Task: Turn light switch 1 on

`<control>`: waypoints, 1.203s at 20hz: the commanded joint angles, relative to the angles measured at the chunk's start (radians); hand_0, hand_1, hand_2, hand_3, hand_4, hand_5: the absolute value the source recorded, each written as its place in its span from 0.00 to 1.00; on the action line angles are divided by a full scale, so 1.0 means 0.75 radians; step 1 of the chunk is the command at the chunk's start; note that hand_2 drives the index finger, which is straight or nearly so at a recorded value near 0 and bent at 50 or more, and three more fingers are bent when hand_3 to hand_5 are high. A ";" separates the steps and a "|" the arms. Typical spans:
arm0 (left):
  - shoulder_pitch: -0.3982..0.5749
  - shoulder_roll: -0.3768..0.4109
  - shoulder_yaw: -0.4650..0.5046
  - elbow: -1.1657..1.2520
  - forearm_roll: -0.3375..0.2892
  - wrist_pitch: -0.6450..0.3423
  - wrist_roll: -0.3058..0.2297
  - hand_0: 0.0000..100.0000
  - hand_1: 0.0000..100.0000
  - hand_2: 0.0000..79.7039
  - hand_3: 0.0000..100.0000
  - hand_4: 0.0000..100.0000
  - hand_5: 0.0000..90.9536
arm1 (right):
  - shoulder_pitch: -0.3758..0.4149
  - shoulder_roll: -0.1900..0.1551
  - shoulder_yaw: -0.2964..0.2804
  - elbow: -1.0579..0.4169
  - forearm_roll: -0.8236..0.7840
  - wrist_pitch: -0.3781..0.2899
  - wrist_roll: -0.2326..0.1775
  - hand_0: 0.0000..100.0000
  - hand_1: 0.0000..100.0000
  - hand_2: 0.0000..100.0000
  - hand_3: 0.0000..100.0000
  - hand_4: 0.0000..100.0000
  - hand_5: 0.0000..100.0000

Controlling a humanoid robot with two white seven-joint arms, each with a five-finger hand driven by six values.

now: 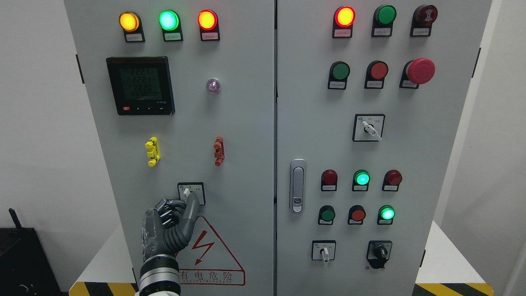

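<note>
1. One hand is showing: the left hand (170, 220) is rising from the bottom edge, left of the middle, against the left door (246, 135) of a grey cabinet.
2. Its fingers (166, 213) are curling toward the palm while one digit is stretching up and touching the lower right of the selector switch (191, 193), close to its white knob; whether it is gripping the knob I cannot tell.
3. That switch is sitting low on the left door, just above the red warning triangle (211, 255) and below the yellow clip (152, 151) and the red clip (219, 151).
4. Higher on this door, a digital meter (140, 85) is showing faint numbers, a small clear lamp (213, 85) is sitting to its right, and three lamps are glowing along the top: amber lamp (129, 21), green lamp (169, 19) and red lamp (207, 19).
5. On the right door (411, 164), a red mushroom button (420, 70) is standing out near the top, a door latch (297, 185) is lying along the left edge, and two more selector switches are sitting near the bottom, well apart from the hand.
</note>
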 commanded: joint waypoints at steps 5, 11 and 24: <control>-0.001 0.000 -0.002 0.002 0.000 0.000 -0.002 0.78 0.55 0.80 1.00 0.98 0.98 | 0.000 0.000 0.000 0.000 -0.033 -0.001 0.001 0.00 0.00 0.00 0.00 0.00 0.00; 0.001 0.000 -0.002 0.002 0.002 0.000 -0.002 0.81 0.53 0.81 1.00 0.98 0.98 | 0.000 0.000 0.000 0.000 -0.033 0.001 0.001 0.00 0.00 0.00 0.00 0.00 0.00; -0.001 0.000 -0.004 0.008 0.013 0.000 -0.002 0.84 0.50 0.81 1.00 0.98 0.98 | 0.000 0.000 0.000 0.000 -0.033 0.001 0.001 0.00 0.00 0.00 0.00 0.00 0.00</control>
